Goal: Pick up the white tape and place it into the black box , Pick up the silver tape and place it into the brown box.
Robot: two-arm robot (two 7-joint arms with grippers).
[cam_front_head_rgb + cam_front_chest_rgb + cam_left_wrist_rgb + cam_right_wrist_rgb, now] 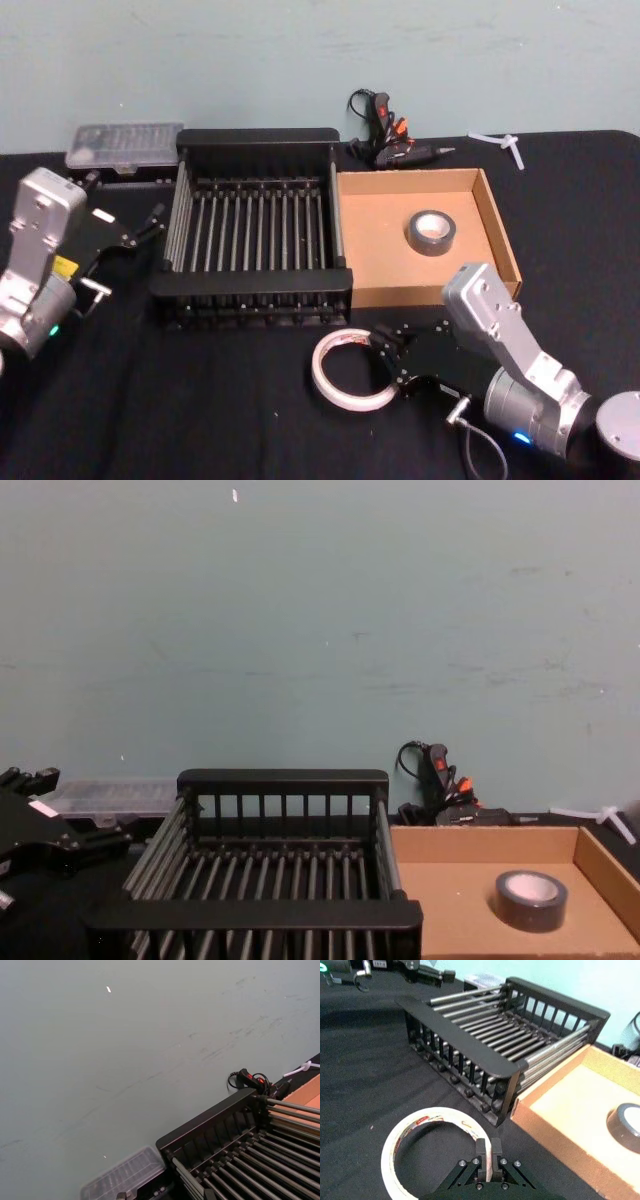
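Two fingers of our right gripper [488,1154] pinch the thin white tape ring [434,1152] on black cloth before the slatted black plastic crate [252,297]; dull silver roll [431,232] lies inside the tan cardboard box [498,228].

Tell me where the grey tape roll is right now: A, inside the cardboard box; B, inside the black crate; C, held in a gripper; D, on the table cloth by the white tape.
A: the grey tape roll lies flat on the floor of the cardboard box, clear of both grippers.
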